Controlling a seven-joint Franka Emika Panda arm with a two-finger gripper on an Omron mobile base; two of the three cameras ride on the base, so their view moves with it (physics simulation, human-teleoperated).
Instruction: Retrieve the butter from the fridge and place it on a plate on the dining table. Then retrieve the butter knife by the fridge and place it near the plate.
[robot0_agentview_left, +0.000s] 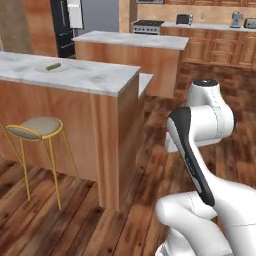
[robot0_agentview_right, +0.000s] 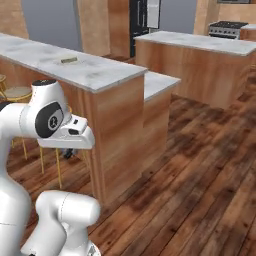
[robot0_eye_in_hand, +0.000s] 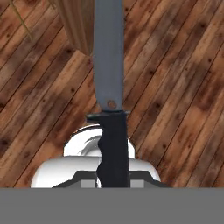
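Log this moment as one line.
gripper: shut on dark-handled grey-bladed butter knife | pale-yellow butter stick: on off-white round plate | next: knife beside plate

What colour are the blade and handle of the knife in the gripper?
Grey blade, black handle on the butter knife, clearest in the hand view.

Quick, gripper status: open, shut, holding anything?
Gripper: shut on the butter knife, clamped at its dark handle, grey blade pointing away over the wood floor.
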